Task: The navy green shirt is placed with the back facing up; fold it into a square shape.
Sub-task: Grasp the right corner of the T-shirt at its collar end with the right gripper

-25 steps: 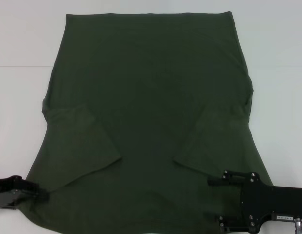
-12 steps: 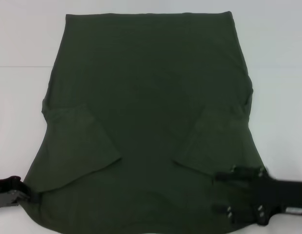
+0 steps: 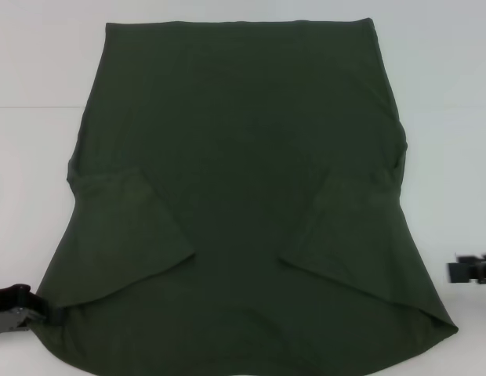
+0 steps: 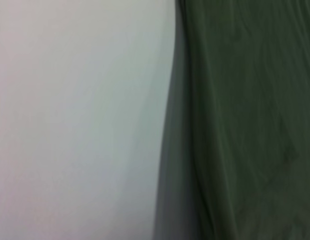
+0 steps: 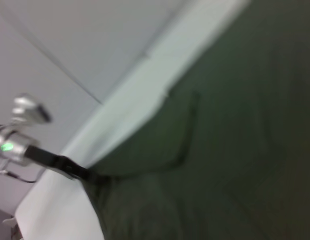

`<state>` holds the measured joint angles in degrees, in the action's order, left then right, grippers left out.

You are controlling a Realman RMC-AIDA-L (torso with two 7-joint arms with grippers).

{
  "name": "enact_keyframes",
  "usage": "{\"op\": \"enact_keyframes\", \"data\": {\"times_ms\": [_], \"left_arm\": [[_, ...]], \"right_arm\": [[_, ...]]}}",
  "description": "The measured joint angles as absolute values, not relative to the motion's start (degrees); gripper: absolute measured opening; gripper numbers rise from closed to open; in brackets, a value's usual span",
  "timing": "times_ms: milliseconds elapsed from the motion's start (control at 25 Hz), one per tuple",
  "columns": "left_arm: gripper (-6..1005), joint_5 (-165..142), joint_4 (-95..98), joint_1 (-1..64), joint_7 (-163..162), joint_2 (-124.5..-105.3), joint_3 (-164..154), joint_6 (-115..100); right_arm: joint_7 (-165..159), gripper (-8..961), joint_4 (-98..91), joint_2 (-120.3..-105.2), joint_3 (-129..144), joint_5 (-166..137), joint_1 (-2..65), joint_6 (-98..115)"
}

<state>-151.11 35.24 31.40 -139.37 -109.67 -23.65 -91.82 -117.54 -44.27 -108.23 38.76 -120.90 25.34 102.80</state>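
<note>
Left gripper (image 3: 16,308): black, low at near left table edge, touching the near left corner of the navy green shirt (image 3: 239,188); cannot tell whether clenched on the hem or merely beside it, fingers not resolved. Seen again from the right wrist view as a dark bar meeting the cloth corner (image 5: 70,167). Likely stationed there to take that corner for the next fold.

Right gripper (image 3: 472,270): black, blurred, at right frame edge, apart from the cloth, off its near right corner; open or clenched cannot be told.

Shirt: spread flat, back up, across centre of white table (image 3: 39,157), hem edge far, wider end near. Both short sleeves lying folded inward over the body as angled flaps, left (image 3: 129,227) and right (image 3: 349,235). Judged as sleeves-in stage done, lengthwise folds remaining.

Material: soft matte knit, dark olive, faint creases; limp, prone to sagging. Table smooth, pale, plain.
</note>
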Motion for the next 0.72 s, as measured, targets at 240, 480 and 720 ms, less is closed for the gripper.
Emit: {"op": "enact_keyframes", "data": {"times_ms": [240, 480, 720], "left_arm": [[44, -151.04, 35.30, 30.97, -137.93, -109.41, -23.58, -92.40], [45, -151.01, 35.26, 30.84, -137.30, -109.40, -23.52, -92.32], [45, -151.01, 35.40, 30.65, -136.72, -109.38, -23.16, -92.53]], "right_arm": [[-138.23, 773, -44.51, -104.95, 37.61, -129.67, 28.69, 105.50], [-145.53, 771, -44.04, -105.21, 37.07, -137.52, 31.50, 104.83], [-145.68, 768, -42.96, -106.93, 37.66, -142.27, 33.02, 102.98]]}}
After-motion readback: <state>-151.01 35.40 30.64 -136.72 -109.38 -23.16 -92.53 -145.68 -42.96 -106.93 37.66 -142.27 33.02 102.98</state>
